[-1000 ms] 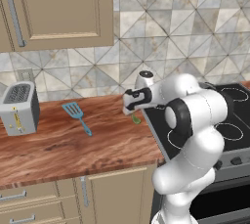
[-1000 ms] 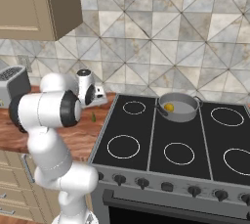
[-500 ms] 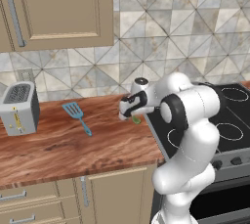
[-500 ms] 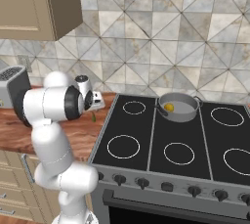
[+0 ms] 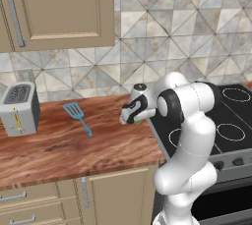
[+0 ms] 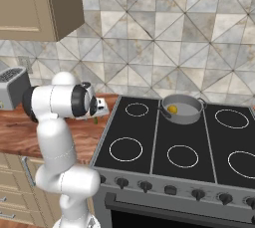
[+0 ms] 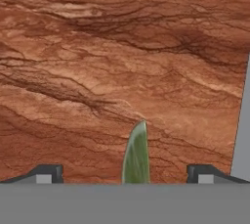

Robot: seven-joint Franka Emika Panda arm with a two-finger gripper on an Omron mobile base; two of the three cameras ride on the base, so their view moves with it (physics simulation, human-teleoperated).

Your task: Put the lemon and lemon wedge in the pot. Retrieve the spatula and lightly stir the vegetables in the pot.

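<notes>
The robot's dark two-finger hand hangs released, fingertips spread wide to either side of the thin, pointed green lemon wedge lying on the reddish-brown wooden desk. The small round yellow lemon sits in the shallow grey metal pot on the black stove. The light blue slotted spatula rests on the desk beside the silver toaster.

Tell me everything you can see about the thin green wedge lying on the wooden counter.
The lemon wedge is a tiny, thin green sliver, curved and tapering to a point, with a paler edge down one side. It lies flat on the reddish-brown wooden counter, close to the stove's edge. In the hand view it sits between the two dark fingertips of the open gripper, which does not touch it. From the base views only a green speck shows beneath the hand.
</notes>
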